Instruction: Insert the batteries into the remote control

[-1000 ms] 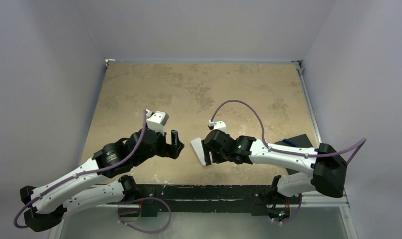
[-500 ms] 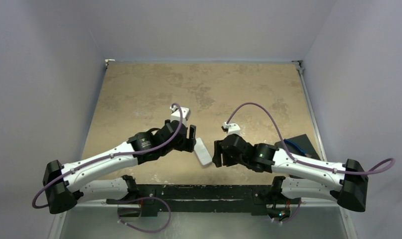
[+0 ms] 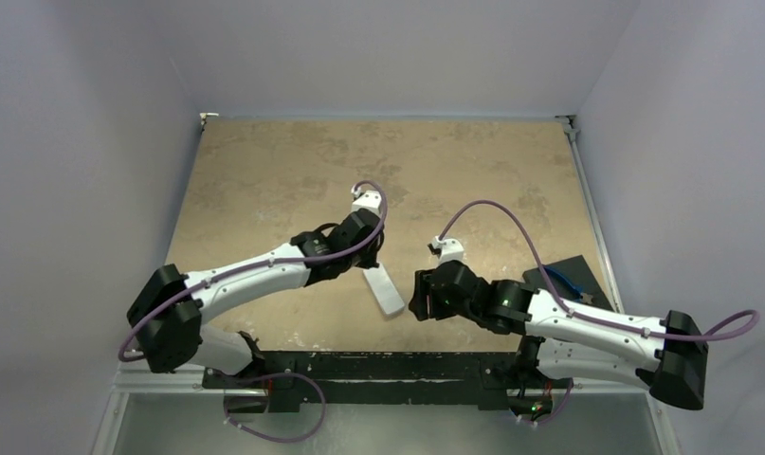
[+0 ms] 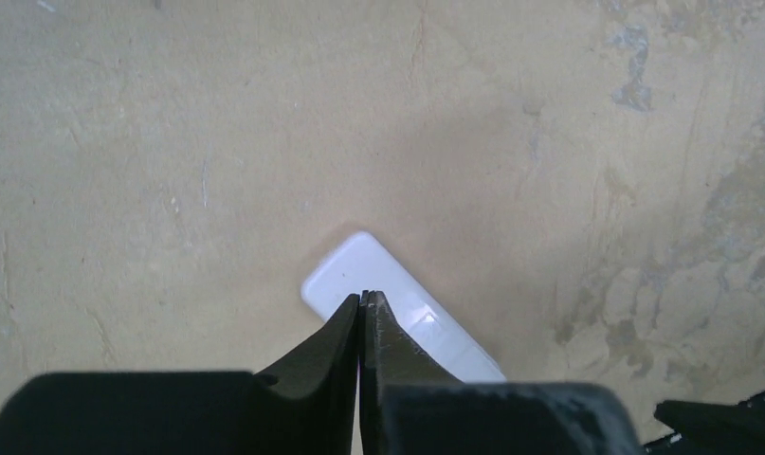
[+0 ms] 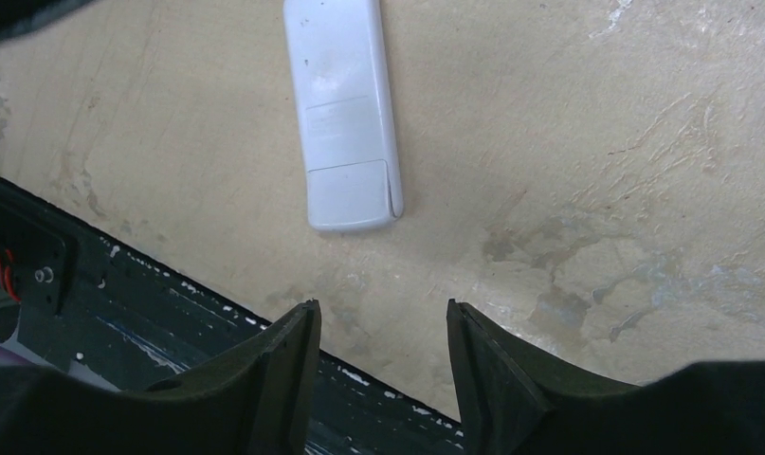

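The remote control (image 3: 388, 291) lies flat on the tan table, plain white back up, near the front edge. In the right wrist view the remote control (image 5: 343, 114) shows its battery cover (image 5: 351, 193) shut at the near end. My left gripper (image 4: 364, 297) is shut, its tips right over one end of the remote control (image 4: 351, 264), with nothing between the fingers. My right gripper (image 5: 379, 309) stands open a little to the right of the remote, apart from it. A slim blue shape (image 3: 554, 274) lies on a black pad; I cannot tell if it is one of the batteries.
The black pad (image 3: 575, 270) sits at the table's right edge, partly under the right arm. The dark front rail (image 5: 122, 303) runs just below the remote. Grey walls close in the table on three sides.
The right gripper has drawn back a little to the right. The left arm has swung right to the remote's far end and its gripper has shut.
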